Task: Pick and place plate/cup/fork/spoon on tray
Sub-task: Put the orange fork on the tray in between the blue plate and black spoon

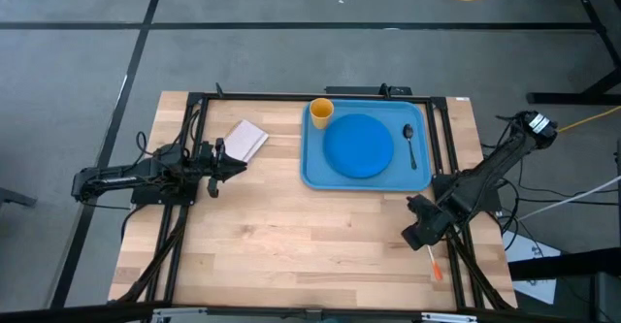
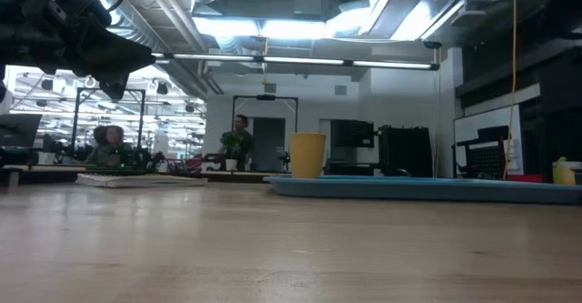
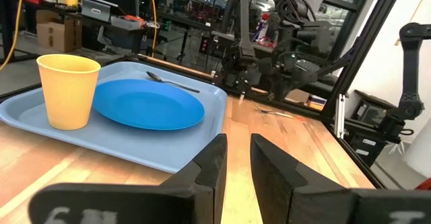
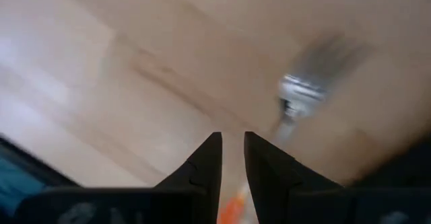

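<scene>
Wooden worktop point(image 1: 291, 236) fills my overhead feed, with the tray point(image 1: 309, 168) at its far side already carrying the plate point(image 1: 358, 145), the cup point(image 1: 321, 111) and the spoon point(image 1: 410, 144). The fork point(image 1: 434, 262) is off it, lying near the worktop's right front edge, handle toward the front, tines toward the tray. My right end effector point(image 1: 419, 236) sits directly over its tine end, fingers narrowly parted and holding nothing, so that arm is far nearer. My left end effector point(image 1: 215, 158) waits at the left, narrowly parted, empty.
</scene>
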You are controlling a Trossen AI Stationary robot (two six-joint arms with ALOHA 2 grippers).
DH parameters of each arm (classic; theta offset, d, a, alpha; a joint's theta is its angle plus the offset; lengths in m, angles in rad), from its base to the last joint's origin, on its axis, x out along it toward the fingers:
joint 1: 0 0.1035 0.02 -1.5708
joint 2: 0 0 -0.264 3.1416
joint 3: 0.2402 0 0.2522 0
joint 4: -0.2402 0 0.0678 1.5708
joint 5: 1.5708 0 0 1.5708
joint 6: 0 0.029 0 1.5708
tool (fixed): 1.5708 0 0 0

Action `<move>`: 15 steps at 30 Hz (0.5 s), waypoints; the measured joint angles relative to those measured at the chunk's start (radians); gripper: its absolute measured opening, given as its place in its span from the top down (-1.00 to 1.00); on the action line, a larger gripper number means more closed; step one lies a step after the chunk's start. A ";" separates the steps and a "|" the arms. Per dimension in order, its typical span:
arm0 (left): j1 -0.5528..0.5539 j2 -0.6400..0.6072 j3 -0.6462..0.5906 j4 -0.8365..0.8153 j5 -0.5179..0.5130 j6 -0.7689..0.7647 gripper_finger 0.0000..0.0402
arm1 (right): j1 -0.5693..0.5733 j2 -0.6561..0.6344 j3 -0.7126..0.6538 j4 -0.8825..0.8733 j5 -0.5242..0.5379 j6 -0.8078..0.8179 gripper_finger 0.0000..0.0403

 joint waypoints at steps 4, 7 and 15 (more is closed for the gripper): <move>0.000 0.000 0.000 0.000 0.000 0.000 0.71 | 0.005 -0.033 0.000 -0.119 -0.079 0.112 0.66; 0.000 0.000 0.000 0.000 0.000 0.000 0.71 | 0.015 -0.039 0.000 -0.154 -0.099 0.160 0.66; 0.000 0.000 0.000 0.000 0.000 0.000 0.71 | 0.048 -0.007 0.000 -0.134 -0.076 0.180 0.66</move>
